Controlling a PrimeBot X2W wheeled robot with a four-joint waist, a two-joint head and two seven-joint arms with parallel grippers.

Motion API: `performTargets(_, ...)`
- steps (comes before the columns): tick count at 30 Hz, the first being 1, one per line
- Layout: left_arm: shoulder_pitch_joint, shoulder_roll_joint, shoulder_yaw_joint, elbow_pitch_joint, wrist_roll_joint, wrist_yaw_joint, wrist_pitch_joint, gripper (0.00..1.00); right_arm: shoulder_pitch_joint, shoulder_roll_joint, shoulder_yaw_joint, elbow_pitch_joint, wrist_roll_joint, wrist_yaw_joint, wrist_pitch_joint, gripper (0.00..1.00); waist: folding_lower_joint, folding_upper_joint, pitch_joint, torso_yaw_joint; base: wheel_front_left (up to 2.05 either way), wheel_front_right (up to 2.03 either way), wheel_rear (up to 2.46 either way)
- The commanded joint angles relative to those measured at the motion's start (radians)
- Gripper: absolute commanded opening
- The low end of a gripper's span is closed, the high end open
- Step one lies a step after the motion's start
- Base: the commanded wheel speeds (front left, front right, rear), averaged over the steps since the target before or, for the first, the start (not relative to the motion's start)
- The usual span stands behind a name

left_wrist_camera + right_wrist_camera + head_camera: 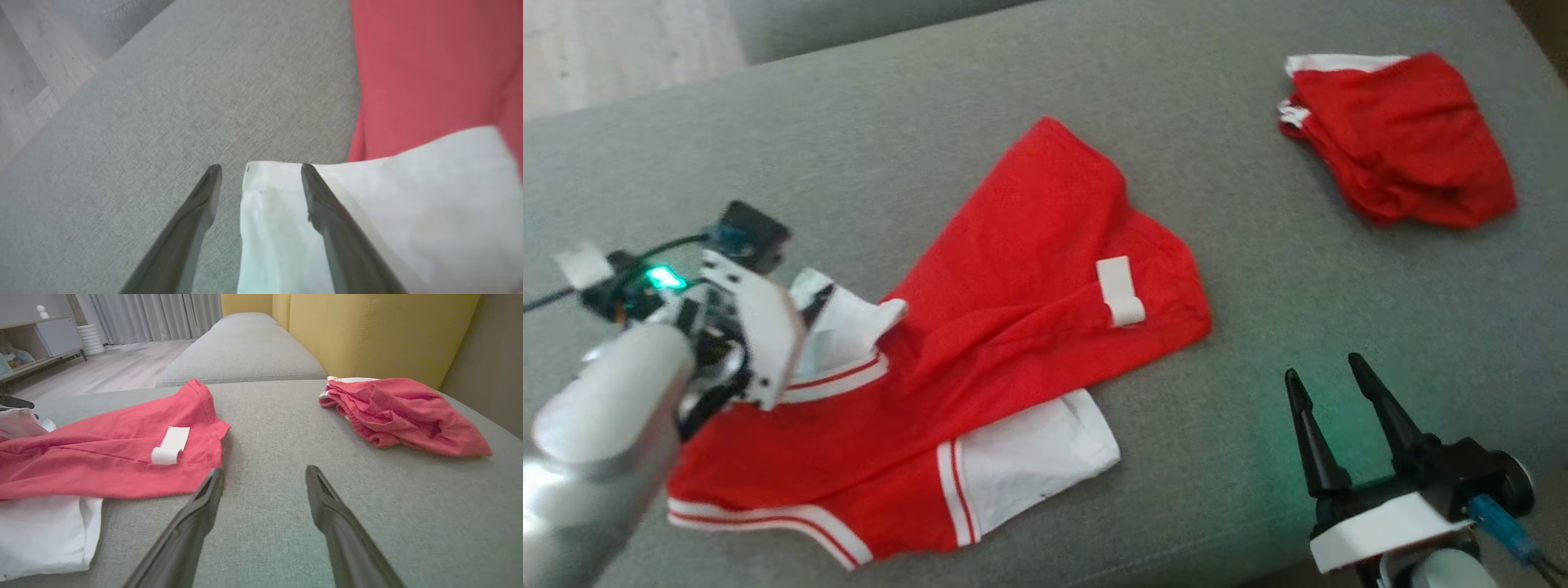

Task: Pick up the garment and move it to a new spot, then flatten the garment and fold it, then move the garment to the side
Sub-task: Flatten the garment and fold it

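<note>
The left arm's pale forearm (605, 408) filled the lower left corner of the head view. The left gripper (259, 169) stood wide open at the garment's (1013, 269) left edge, with a corner of the white sleeve (408, 204) between its fingers, unclamped. The red garment with white trim lay spread and rumpled in the middle of the grey cushion (849, 147), a white label (1119, 290) uppermost. The right gripper (1323, 367) hovered just right of it, jaws wide and empty. A second red garment (1405, 139) lay bunched well apart, far right.
</note>
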Motion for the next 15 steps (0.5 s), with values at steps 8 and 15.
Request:
performTargets(8, -0.092, 0.079, -0.019, 0.057, -0.073, 0.002, -0.015, 1.00, -0.031, 0.011, 0.025, -0.025, -0.001, 0.007, -0.010, 1.00, -0.0002, 0.0000, 0.035, -0.055, 0.00, 0.00, 0.00)
performTargets(15, -0.106, 0.093, -0.096, 0.080, -0.109, 0.002, -0.014, 0.34, -0.051, 0.006, 0.037, -0.034, -0.008, 0.007, -0.010, 1.00, -0.0002, 0.0000, 0.047, -0.067, 0.00, 0.00, 0.00)
